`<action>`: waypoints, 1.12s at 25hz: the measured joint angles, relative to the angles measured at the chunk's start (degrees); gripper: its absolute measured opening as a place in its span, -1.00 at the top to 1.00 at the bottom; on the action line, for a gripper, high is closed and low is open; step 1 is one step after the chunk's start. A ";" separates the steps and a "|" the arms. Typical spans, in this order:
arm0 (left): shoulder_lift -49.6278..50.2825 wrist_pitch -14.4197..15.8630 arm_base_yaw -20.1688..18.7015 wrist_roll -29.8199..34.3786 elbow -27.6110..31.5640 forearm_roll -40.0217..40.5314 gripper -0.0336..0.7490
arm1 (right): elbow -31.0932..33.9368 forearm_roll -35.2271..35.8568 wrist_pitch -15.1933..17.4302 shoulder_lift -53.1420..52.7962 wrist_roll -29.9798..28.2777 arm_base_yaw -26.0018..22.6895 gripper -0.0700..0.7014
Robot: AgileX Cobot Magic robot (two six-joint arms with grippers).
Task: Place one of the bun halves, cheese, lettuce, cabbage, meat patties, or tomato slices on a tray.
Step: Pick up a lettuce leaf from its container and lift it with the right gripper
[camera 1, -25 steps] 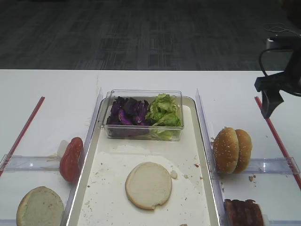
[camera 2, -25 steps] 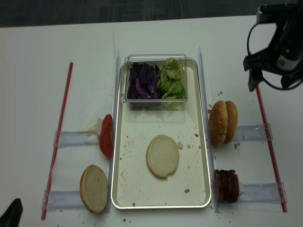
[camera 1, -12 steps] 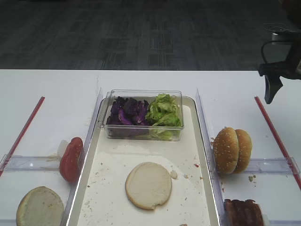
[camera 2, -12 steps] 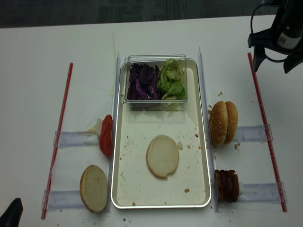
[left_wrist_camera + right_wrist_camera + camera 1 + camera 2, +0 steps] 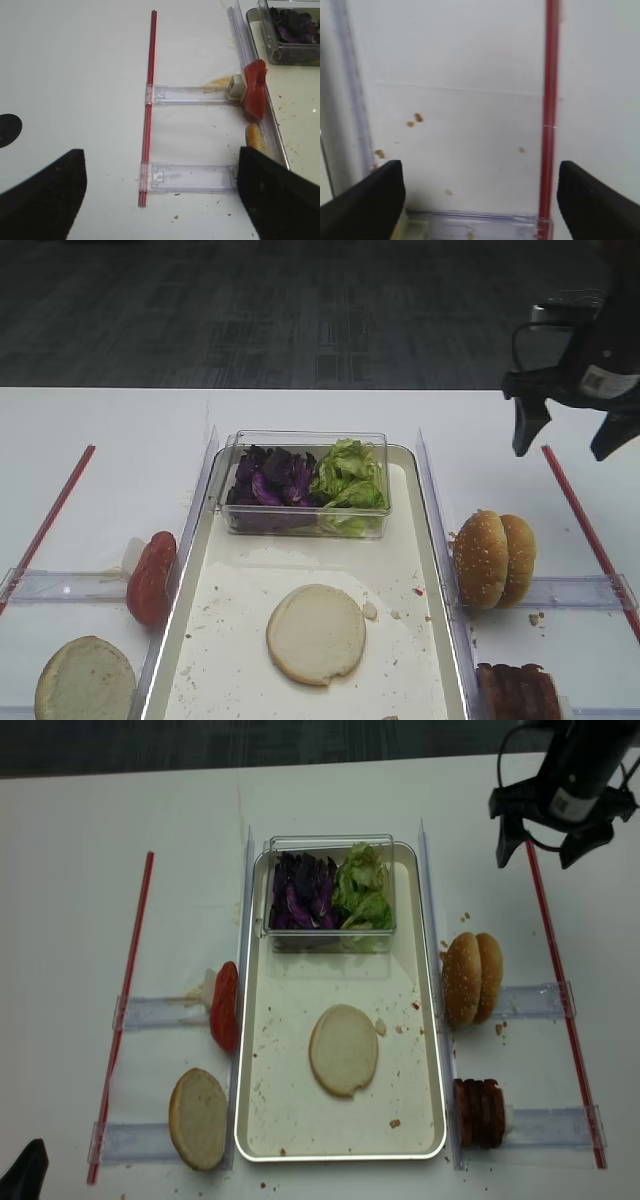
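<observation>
One pale bun half [image 5: 315, 632] [image 5: 343, 1050] lies cut face up on the cream tray [image 5: 232, 640] [image 5: 300, 1110]. Two sesame bun halves [image 5: 493, 558] [image 5: 472, 978] stand on edge right of the tray. Another bun half [image 5: 85, 680] [image 5: 198, 1118] lies at its left. Tomato slices [image 5: 150, 578] [image 5: 254, 87] stand by the left rim, meat patties [image 5: 515, 692] [image 5: 480, 1112] at the front right. Cabbage [image 5: 270, 478] and lettuce [image 5: 350, 478] fill a clear box. Cheese is out of view. My right gripper [image 5: 567, 435] [image 5: 540, 845] [image 5: 480, 200] hangs open and empty behind the standing buns. My left gripper [image 5: 160, 200] is open and empty.
The clear plastic box [image 5: 305, 525] stands on the tray's far end. Red strips [image 5: 45, 520] [image 5: 585, 530] and clear plastic holders [image 5: 585, 590] [image 5: 192, 95] flank the tray. Crumbs dot the tray and the table near the buns.
My right gripper has moved toward the far side of the table and a little left, turning so both fingers show. The food and the left gripper have not moved.
</observation>
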 joint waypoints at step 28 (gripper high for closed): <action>0.00 0.00 0.00 0.00 0.00 0.00 -0.62 | 0.00 1.03 -22.22 0.00 -1.95 25.30 -0.85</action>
